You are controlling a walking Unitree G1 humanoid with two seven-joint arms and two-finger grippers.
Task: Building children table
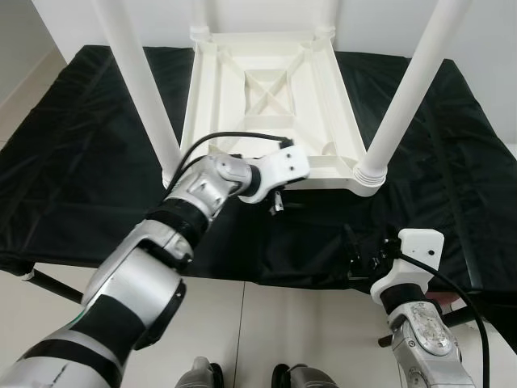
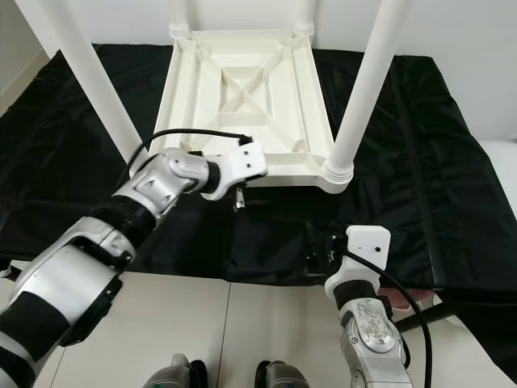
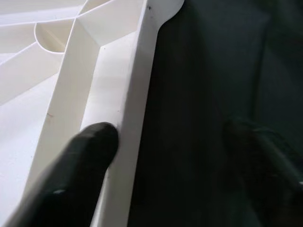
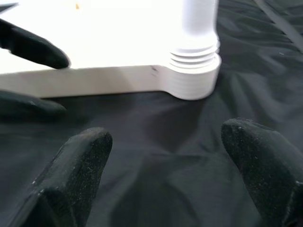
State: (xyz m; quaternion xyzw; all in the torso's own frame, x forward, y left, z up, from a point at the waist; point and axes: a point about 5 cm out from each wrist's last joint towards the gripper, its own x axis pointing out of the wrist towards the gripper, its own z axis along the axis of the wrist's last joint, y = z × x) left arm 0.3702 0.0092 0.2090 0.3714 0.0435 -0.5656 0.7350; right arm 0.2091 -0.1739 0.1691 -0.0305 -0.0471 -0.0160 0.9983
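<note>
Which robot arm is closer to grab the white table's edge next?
Left, probably. The left gripper already straddles the near rim of the upturned white table, fingers apart. The right gripper hovers open over the black cloth, short of the table.

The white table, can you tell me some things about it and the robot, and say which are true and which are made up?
1. The white table lies upside down with its legs pointing up. True.
2. It rests on a red cloth. False: the cloth is black.
3. The left end effector straddles the table's near edge, one finger inside the rim. True.
4. The right end effector is gripping a table leg. False: it is open above the cloth, apart from the near corner leg.
5. The table has four legs fitted. True.
</note>
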